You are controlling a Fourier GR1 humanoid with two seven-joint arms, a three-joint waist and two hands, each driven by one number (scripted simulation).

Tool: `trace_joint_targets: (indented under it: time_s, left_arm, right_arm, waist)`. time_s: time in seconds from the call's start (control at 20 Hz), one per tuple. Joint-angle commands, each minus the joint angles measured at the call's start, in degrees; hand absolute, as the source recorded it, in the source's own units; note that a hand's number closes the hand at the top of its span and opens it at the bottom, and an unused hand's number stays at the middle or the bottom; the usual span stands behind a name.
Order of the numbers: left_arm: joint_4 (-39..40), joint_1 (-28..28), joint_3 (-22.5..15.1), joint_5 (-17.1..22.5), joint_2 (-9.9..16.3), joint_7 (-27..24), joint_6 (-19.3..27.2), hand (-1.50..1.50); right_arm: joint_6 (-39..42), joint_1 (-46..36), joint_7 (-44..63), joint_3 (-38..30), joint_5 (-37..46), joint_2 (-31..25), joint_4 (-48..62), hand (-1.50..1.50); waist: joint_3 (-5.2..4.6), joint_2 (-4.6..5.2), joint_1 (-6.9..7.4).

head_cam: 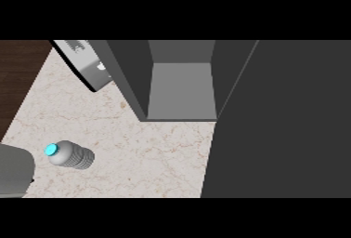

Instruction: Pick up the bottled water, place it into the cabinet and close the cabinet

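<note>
Head view, steep look down onto the pale marbled tabletop (144, 158). The water bottle (70, 155) stands alone on the tabletop at lower left, seen nearly end-on, so its bright cyan cap (52, 149) faces the camera and the ribbed grey body fans out behind it; upright standing leaves the sides free for a grasp from the side. The dark cabinet (274, 121) fills the right half of the view, its open compartment (182, 88) showing a lighter grey floor with nothing visible on it, well apart from the bottle. The cabinet door (86, 62) is swung out to the right, a large dark panel, which leaves the opening clear for the bottle to go in. A grey forearm (14, 169) enters at the lower left edge, just beside the bottle; no robot hand shows, so finger state cannot be told for either side. Judged from this layout, the bottle is not yet picked up, and placing and door-closing remain to be done.
</note>
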Motion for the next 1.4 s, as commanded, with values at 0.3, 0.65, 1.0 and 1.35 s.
trace_joint_targets:
  time_s: [0.3,0.65,1.0,1.35]
  left_arm:
    - [16.81,-3.95,0.00,-9.05,-1.91,-9.60,-4.25,-1.50]
    - [25.47,-7.30,-1.07,-14.88,-1.68,-12.03,-3.17,-1.50]
    - [41.05,-8.92,-1.57,-20.92,-1.00,-22.92,-6.15,-1.50]
    - [61.10,-15.45,-0.68,-25.08,2.34,-35.87,-7.92,-1.50]
  right_arm:
    - [-2.01,-6.32,9.98,-1.32,2.44,-1.76,-6.66,-1.50]
    - [-1.56,-0.89,3.92,-0.47,1.52,-4.67,-6.39,-1.50]
    - [-5.70,-5.50,12.54,2.63,5.49,-3.84,-11.48,-1.50]
    - [-6.05,-3.17,5.37,2.54,4.18,-5.10,-5.85,-1.50]
  waist:
    - [-0.05,0.05,0.07]
    - [0.03,0.01,-0.23]
    - [-0.09,-0.05,-0.36]
    - [-0.04,0.06,-0.36]
